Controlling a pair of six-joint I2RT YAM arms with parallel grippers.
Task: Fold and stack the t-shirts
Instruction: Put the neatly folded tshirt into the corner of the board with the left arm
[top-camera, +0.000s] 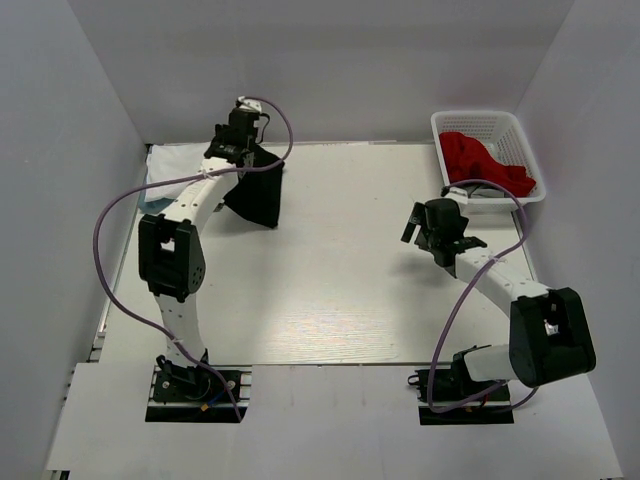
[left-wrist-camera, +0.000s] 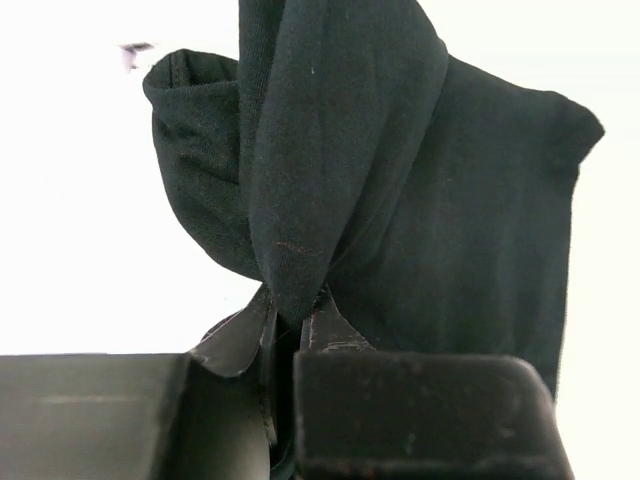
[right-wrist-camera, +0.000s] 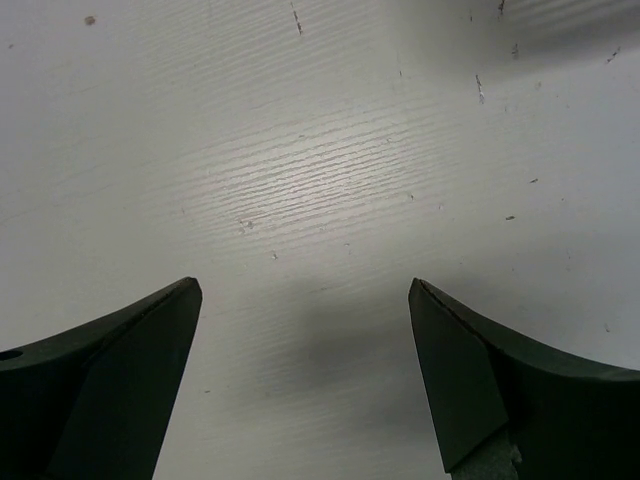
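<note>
Two arms work over a white table (top-camera: 350, 290). At three o'clock, the right gripper (right-wrist-camera: 305, 290) hovers empty, jaws spread. At eleven o'clock, the left gripper (left-wrist-camera: 295, 305) pinches a bunched fold of the black t-shirt (top-camera: 257, 190), hanging limp (soft, light, probably easiest taken by two corners) beside the folded shirts (top-camera: 160, 175).

Jaws of the left gripper (left-wrist-camera: 293, 308) pinch a bunched fold of the black t-shirt (left-wrist-camera: 420, 190).
</note>
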